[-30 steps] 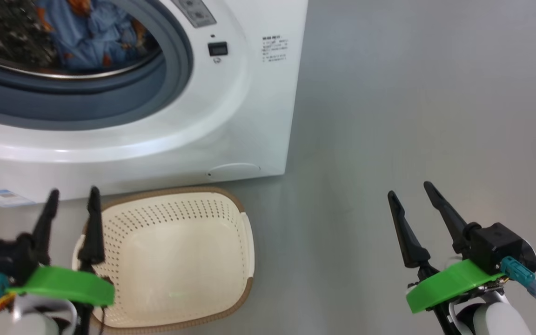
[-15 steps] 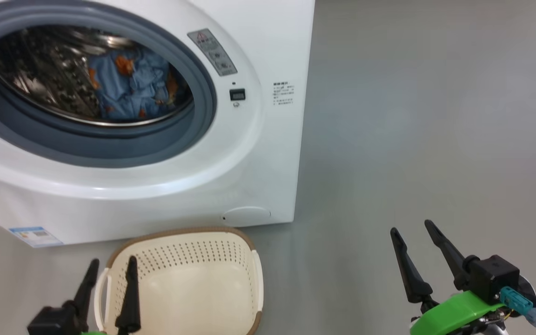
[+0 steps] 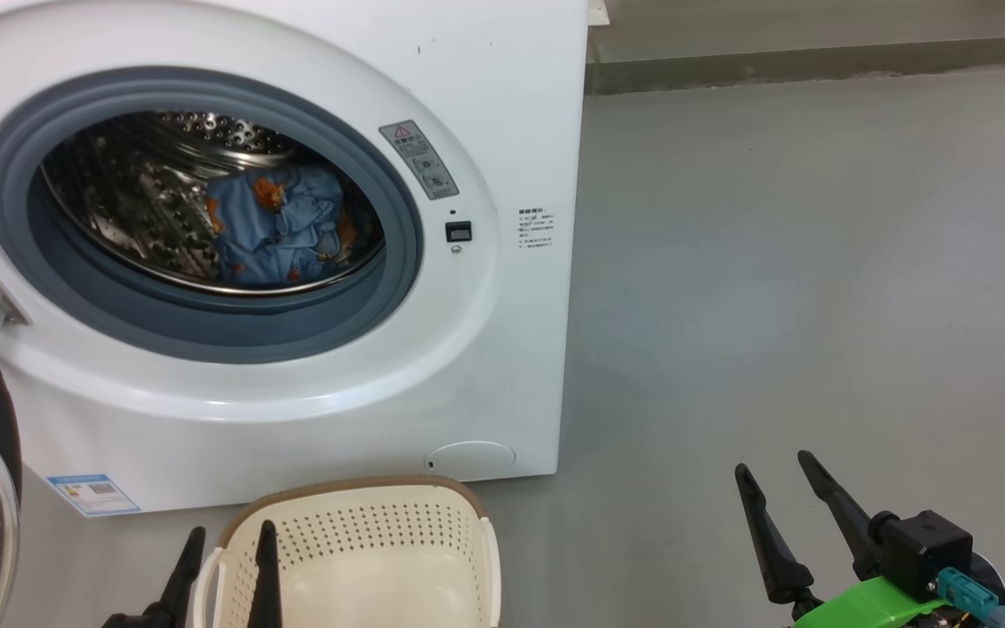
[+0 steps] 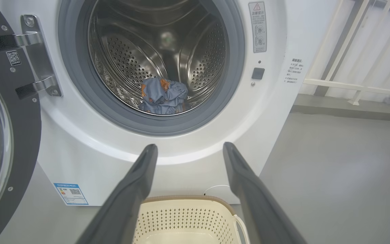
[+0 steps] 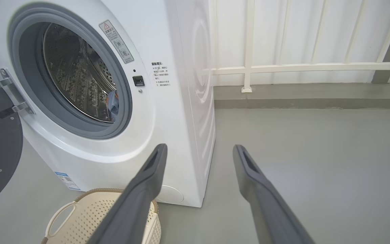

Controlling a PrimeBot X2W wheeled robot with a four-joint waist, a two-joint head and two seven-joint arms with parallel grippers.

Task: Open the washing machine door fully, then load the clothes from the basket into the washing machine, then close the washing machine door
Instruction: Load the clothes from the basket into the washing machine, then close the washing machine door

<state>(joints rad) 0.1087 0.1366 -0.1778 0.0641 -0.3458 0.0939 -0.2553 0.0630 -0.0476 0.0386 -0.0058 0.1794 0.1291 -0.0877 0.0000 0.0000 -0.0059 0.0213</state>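
Gleaming perforated steel drum (image 4: pixel 127 64), crumpled blue clothes (image 4: pixel 163 96), cream basket (image 4: pixel 181 217)

Washing machine (image 3: pixel 502 105): 1.
Washing machine door (image 4: pixel 22 135): 1, with 2 metal hinge arms (image 4: pixel 29 39).
Basket (image 3: pixel 363 541): 1.
Clothes (image 3: pixel 280 227): 1 bundle.
Hands: 2, being the left hand (image 3: pixel 232 529) and the right hand (image 3: pixel 771 462), with 2 dark fingers (image 4: pixel 137 183) each.
Stickers on machine front: 1 blue label (image 3: pixel 92 494), 1 warning label (image 3: pixel 420 160).

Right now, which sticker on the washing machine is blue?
The label low on its front, near the basket; the warning sticker by the drum is grey.
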